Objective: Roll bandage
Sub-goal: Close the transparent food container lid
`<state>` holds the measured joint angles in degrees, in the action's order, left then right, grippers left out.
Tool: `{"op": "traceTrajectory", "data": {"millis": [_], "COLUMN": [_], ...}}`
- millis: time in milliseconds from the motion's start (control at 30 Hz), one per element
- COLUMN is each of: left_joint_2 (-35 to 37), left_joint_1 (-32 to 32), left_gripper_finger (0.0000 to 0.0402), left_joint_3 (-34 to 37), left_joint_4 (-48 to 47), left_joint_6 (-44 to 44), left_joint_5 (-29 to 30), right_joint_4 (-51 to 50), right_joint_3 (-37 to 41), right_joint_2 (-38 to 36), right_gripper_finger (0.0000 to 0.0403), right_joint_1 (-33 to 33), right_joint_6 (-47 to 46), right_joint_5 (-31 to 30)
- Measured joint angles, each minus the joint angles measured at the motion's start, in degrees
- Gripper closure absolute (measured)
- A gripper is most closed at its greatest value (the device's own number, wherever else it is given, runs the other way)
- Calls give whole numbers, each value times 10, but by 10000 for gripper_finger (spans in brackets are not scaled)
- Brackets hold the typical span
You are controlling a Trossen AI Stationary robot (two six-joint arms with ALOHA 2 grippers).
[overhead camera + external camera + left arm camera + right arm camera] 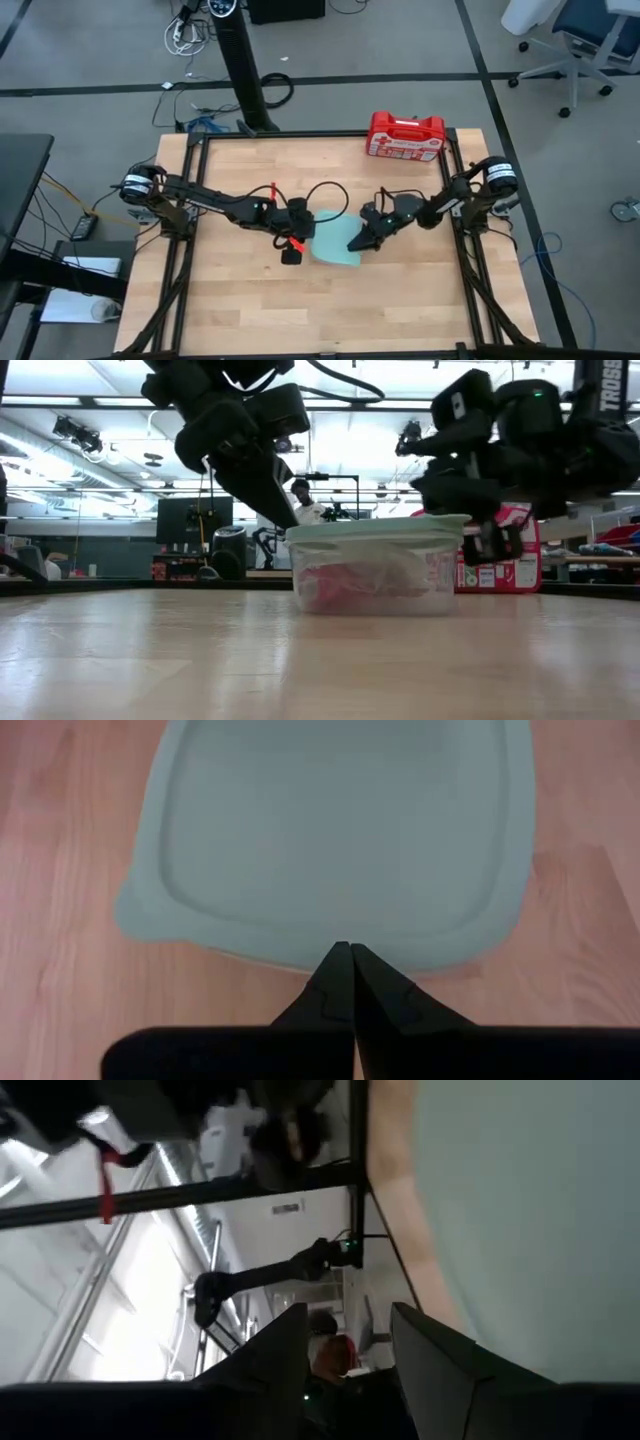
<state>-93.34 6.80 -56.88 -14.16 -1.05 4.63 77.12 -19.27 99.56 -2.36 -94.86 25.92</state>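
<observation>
Bracing lidded container (375, 565) at frame centre, high view | left gripper (345, 960) pressed together, tip at lid (330, 830) edge; likely pinning it down | right gripper (345, 1330) spread, holding nothing, beside opposite edge | bandage (335, 588) red mass inside container; roll state unclear

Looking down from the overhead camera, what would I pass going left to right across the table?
The left arm's shut hand → pale green plastic lid on the container → the right arm's hand → red hard plastic first-aid case, farther back.

robotics lab: framed workbench (250, 310), cables (185, 35)
</observation>
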Motion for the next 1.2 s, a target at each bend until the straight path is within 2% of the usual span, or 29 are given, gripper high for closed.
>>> {"op": "traceTrajectory", "data": {"millis": [100, 400, 633, 733, 867, 967, 1200], "left_joint_2": [0, 1, 0, 0, 0, 0, 0], "left_joint_1": [4, 23, 27, 27, 31, 31, 11], "left_gripper_finger": [401, 401, 401, 401, 401, 401, 401], "left_joint_3": [0, 0, 0, -7, -24, -29, -29], "left_joint_4": [-3, 0, 16, 16, 18, 18, -12], "left_joint_6": [2, 16, 23, 32, 31, 26, -20], "left_joint_5": [-1, -4, -5, -20, -39, -39, 8], "right_joint_4": [-7, -121, -125, -106, -22, 23, 31], "right_joint_3": [-19, -89, -146, -151, -141, -125, -71], "right_joint_2": [0, 0, 0, -4, -11, -11, -11], "right_gripper_finger": [254, 254, 254, 254, 254, 254, 254], "right_joint_1": [28, 119, 216, 246, 240, 202, 81], "right_joint_6": [13, 81, 131, 114, 48, -6, -44], "right_joint_5": [27, 130, 243, 286, 288, 263, 158]}}
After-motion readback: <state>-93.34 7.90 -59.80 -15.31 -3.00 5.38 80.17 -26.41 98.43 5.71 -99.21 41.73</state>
